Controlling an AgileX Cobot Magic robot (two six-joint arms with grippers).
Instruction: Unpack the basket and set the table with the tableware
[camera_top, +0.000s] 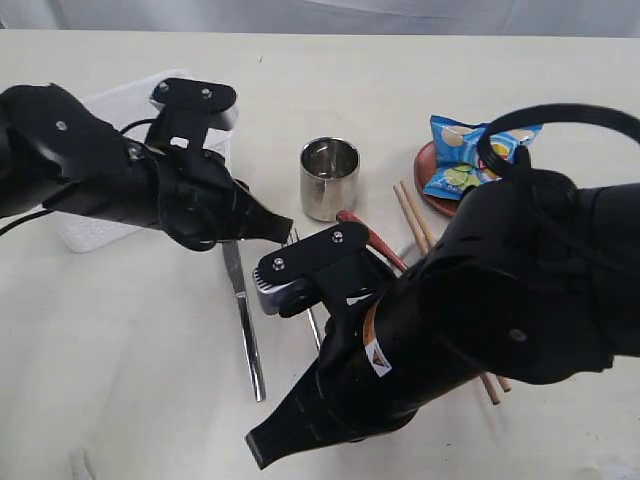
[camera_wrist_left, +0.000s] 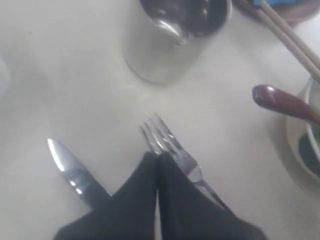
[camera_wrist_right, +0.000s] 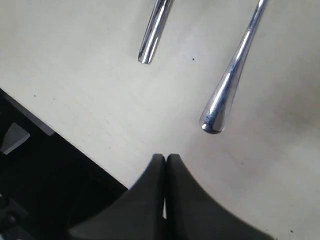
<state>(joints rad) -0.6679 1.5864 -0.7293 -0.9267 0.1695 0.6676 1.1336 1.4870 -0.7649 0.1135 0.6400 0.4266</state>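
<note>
left gripper (camera_wrist_left: 157, 161) is pinched shut on nothing, tips just over the neck of the slim steel fork (camera_wrist_left: 167, 142) lying flat on the pale cream table (camera_wrist_left: 75, 90). right gripper (camera_wrist_right: 165, 160), also shut and empty, hangs just short of the fork's rounded handle end. the fork looks light, stiff and slick (awkward to lift off flat), best pinched across its narrow neck. beyond it the short steel cup (camera_wrist_left: 175, 45) seems empty. behind the left arm sits the white lattice plastic basket (camera_top: 115, 100), contents hidden.
</note>
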